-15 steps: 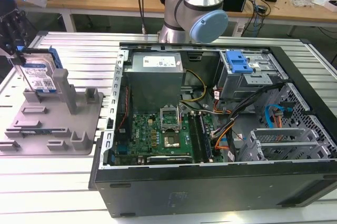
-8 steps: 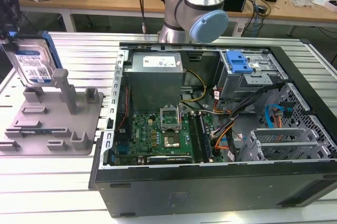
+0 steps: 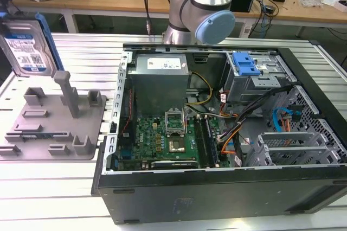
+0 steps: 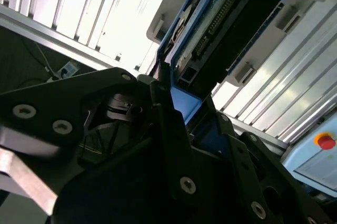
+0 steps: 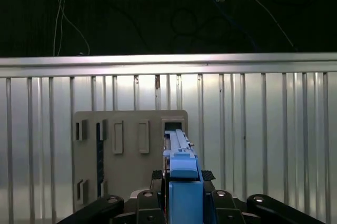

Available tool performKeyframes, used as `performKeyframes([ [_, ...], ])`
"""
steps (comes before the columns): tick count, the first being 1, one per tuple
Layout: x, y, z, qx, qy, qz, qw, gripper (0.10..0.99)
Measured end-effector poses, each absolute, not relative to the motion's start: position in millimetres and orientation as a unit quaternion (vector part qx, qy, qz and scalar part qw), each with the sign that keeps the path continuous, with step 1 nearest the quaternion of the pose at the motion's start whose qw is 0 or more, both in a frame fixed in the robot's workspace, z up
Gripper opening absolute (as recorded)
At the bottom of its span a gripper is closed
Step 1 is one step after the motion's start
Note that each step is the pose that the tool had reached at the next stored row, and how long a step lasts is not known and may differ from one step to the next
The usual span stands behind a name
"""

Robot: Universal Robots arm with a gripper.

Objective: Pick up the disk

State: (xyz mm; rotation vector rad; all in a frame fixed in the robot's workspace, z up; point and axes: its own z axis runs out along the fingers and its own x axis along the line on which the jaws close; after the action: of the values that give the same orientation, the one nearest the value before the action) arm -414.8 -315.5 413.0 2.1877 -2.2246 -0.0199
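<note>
The hand (image 5: 181, 203) is clamped on the hard drive (image 3: 26, 46), held clear above the grey holder (image 3: 51, 125); the pick-up looks done.

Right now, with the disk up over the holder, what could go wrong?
1. The gripper seems to clamp the disk at one end only, on its blue side rails, so it could pivot or slip.
2. The disk hangs above the grey holder. If dropped, it would likely strike the tall upright post.
</note>
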Motion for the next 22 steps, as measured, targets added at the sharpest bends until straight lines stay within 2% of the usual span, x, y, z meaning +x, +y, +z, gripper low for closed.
performKeyframes([
  [3, -415, -316, 437, 0.701, -0.713, -0.006, 0.011, 0.365],
  [16, -415, -320, 500, 0.701, -0.713, -0.006, 0.011, 0.365],
  [22, -415, -321, 504, 0.701, -0.713, -0.006, 0.011, 0.365],
])
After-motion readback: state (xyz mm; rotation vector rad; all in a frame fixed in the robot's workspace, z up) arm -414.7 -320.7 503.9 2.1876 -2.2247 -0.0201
